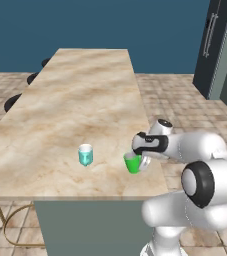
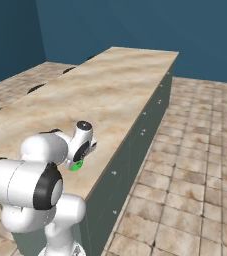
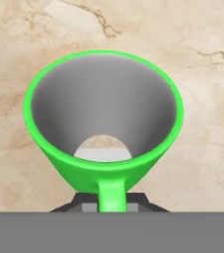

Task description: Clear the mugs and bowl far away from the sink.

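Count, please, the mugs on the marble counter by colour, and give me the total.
Green mug: 1, at the counter's near right edge, with the hand at its handle.
Teal mug: 1, standing free to the left of the green one.
Total: 2 mugs on the counter.

**White arm, dark joints**

Arm (image 1: 200,200) is glossy white, built of fat rounded segments like stacked capsules. Some joints carry a black ring band with a faint dotted seam line beside it; the largest black ring sits on the big elbow segment nearest the cameras. Wrist end has a short white cylinder cap with a dark disc face. Hand block above the counter (image 1: 60,125) edge is black with a white housing behind it. No cables, screws or markings can be made out.
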You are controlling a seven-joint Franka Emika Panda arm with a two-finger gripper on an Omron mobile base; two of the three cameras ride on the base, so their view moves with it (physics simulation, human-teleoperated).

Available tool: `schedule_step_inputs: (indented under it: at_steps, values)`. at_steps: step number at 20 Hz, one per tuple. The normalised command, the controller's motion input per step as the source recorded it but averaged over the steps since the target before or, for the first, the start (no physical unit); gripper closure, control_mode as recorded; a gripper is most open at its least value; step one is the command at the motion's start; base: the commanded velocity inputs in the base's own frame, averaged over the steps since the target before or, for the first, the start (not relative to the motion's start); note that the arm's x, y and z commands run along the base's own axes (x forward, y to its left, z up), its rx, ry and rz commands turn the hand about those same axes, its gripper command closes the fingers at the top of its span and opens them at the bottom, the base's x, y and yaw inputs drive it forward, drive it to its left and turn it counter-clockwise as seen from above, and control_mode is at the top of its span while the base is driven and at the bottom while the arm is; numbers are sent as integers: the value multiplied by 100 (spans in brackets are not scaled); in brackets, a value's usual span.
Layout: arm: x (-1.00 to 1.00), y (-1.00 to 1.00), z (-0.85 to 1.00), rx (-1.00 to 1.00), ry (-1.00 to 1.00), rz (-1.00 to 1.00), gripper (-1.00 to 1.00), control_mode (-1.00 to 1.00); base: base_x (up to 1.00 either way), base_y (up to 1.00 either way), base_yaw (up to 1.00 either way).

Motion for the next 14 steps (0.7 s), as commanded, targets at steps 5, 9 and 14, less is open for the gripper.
schedule_step_inputs:
  at_steps: [5,9,14]
  values:
    - [0,7,-45,0,0,6,-100,-100,0,0,0]
    - [0,0,-3,2,0,3,-100,-100,0,0,0]
    - [-20,-2,3,1,2,0,-100,-100,0,0,0]
